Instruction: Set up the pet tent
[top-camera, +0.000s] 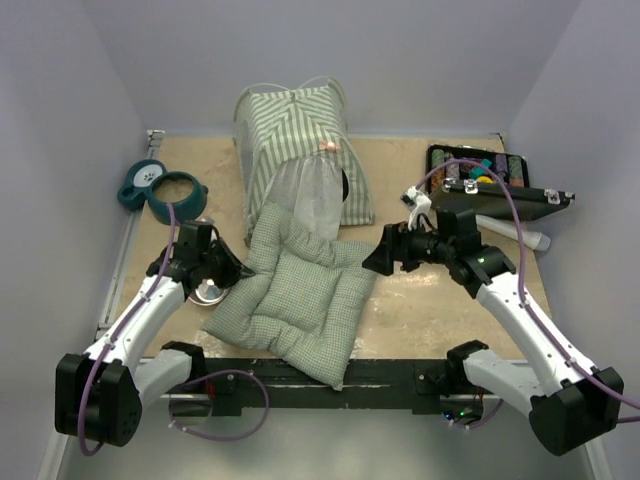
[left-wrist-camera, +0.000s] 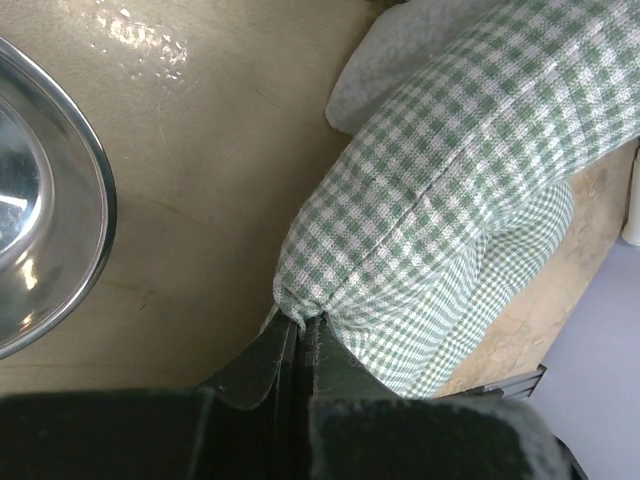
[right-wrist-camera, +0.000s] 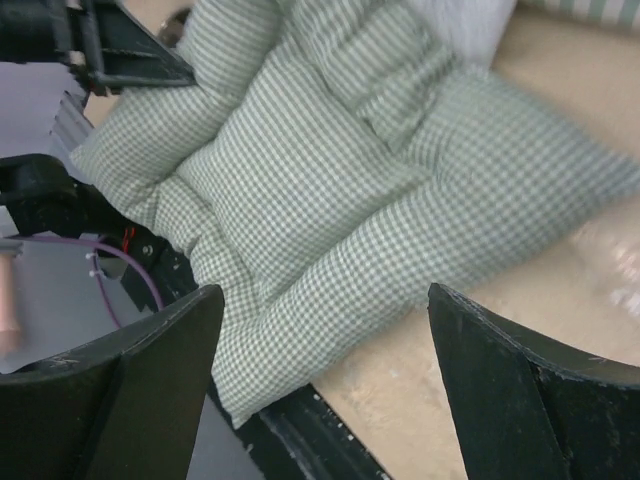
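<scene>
Two arms: we see both reaching in from the near edge of the tabletop (top-camera: 410, 305), one from each side.
Teal pet dish (top-camera: 160, 188): it sits at the far left and has a paw print on its rim, a little to the left of the tent.
Steel bowl (top-camera: 208, 292): it lies on the tabletop under the left arm's wrist.
Left end effector (left-wrist-camera: 303, 325): we find it closed narrow, with the left edge of the gingham cushion (left-wrist-camera: 450, 180) pinched between its fingers.
Gingham cushion: green-and-white checked and quilted, it lies flat in the middle. Its near corner hangs over the black rail at the tabletop's near edge.
Pet tent (top-camera: 300, 140): it stands at the far middle of the tabletop, with thin poles arching over its striped roof. The mesh front faces us and meets the cushion's far edge.
Right end effector (right-wrist-camera: 325, 295): its fingers are spread wide and hold nothing. It hovers by the cushion's right side without touching it.
Black tray (top-camera: 435, 160): it sits at the far right and holds small coloured items we cannot make out.
</scene>
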